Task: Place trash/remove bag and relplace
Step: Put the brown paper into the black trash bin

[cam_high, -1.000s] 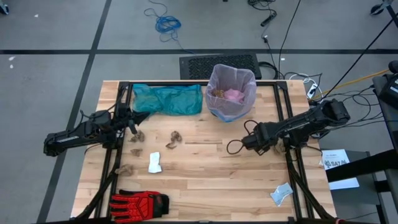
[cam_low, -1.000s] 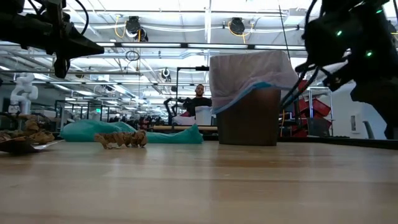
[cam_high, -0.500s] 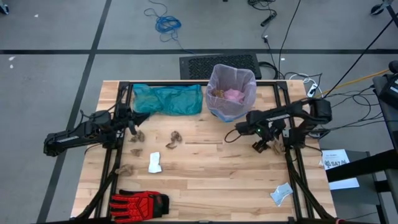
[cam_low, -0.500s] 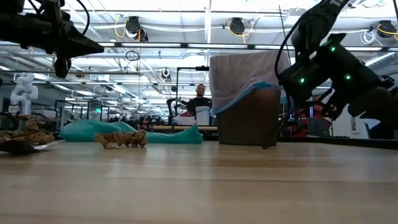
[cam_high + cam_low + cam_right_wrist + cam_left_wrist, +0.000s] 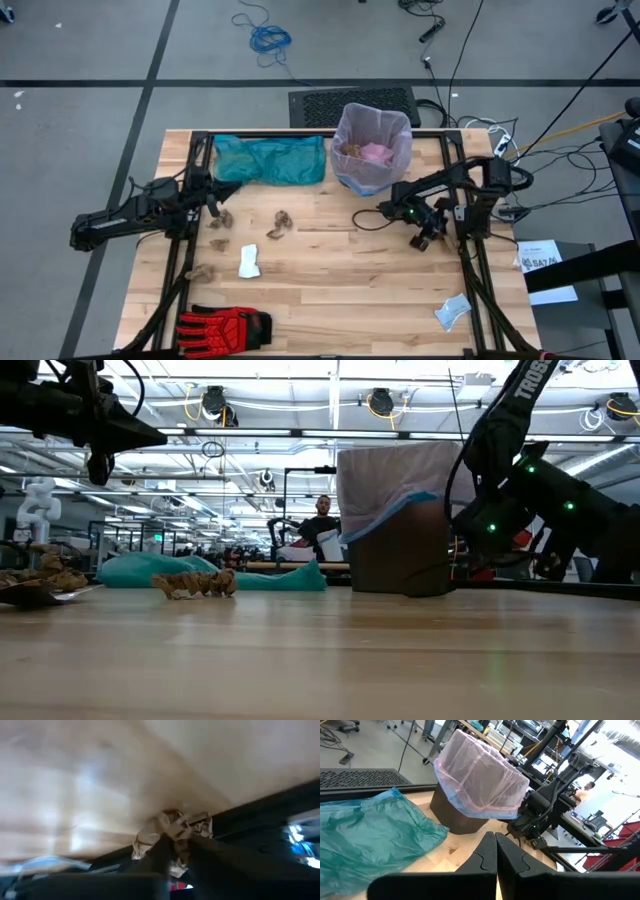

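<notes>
Bag, high view: we see one pale pink-lavender bag [image 5: 372,148] lining the bin [image 5: 352,180] at the table's [image 5: 330,280] far edge, trash inside it.
Other items, high view: we count one teal bag [image 5: 270,159] lying flat left of the bin, one red glove [image 5: 225,326] at the near edge, about four brown crumpled scraps [image 5: 279,222] and two white wrappers [image 5: 249,261].
Writing, high view: a sheet [image 5: 540,262] beside the table carries print we can only partly read.
Left gripper, high view: the left gripper [image 5: 212,206] waits by the teal bag.
Low view: we read "TROSS" on the right arm [image 5: 528,382]; a person [image 5: 321,520] sits far behind.
Left wrist view: fingers [image 5: 485,860] pressed together on nothing, facing the lined bin.
Right wrist view: the right gripper [image 5: 177,845] is clenched on a crumpled paper wad [image 5: 172,832] at the table's right side rail.
</notes>
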### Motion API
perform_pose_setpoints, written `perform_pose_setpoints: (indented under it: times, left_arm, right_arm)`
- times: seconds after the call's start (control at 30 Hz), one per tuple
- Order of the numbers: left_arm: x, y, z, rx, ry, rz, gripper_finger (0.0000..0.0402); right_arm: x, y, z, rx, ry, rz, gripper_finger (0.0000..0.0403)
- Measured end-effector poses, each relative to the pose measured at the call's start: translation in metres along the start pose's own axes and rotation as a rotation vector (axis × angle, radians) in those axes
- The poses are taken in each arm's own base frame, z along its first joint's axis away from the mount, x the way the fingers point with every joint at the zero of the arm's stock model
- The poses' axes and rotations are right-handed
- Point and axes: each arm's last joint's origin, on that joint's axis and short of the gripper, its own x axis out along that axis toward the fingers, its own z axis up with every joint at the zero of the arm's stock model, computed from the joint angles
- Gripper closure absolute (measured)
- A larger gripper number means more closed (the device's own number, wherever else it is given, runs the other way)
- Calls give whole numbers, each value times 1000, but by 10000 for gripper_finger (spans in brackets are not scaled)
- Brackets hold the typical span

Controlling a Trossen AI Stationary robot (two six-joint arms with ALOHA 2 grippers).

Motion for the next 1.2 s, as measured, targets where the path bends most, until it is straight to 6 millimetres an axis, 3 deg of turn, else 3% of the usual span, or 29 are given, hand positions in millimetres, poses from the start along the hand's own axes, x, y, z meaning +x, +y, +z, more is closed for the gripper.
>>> perform_pose_setpoints:
  times: [0.13, 0.3, 0.47, 0.67, 0.8, 0.9, 1.0, 1.2]
  left_arm:
    - [0, 0, 0, 0, 1, 0, 402]
    - [0, 0, 0, 0, 1, 1, 402]
    - [0, 0, 0, 0, 1, 0, 402]
    - [0, 0, 0, 0, -2, -1, 402]
    - [0, 0, 0, 0, -1, -1, 401]
    - [0, 0, 0, 3, 0, 0, 402]
    - [0, 0, 0, 2, -3, 7, 402]
    - [0, 1, 1, -11, -35, 40, 402]
  right_arm:
    - [-9, 7, -2, -56, -12, 147, 394]
    - [-50, 20, -12, -168, -142, 394, 400]
    - [-114, 32, -42, -374, -364, 669, 402]
    - [-205, 45, -109, -719, -780, 897, 402]
    - [-261, 40, -149, -755, -1118, 1014, 403]
    - [-290, 23, -167, -645, -1408, 962, 403]
    - [-301, -2, -170, -450, -1593, 783, 403]
    - [-288, -58, -147, -34, -1526, 375, 403]
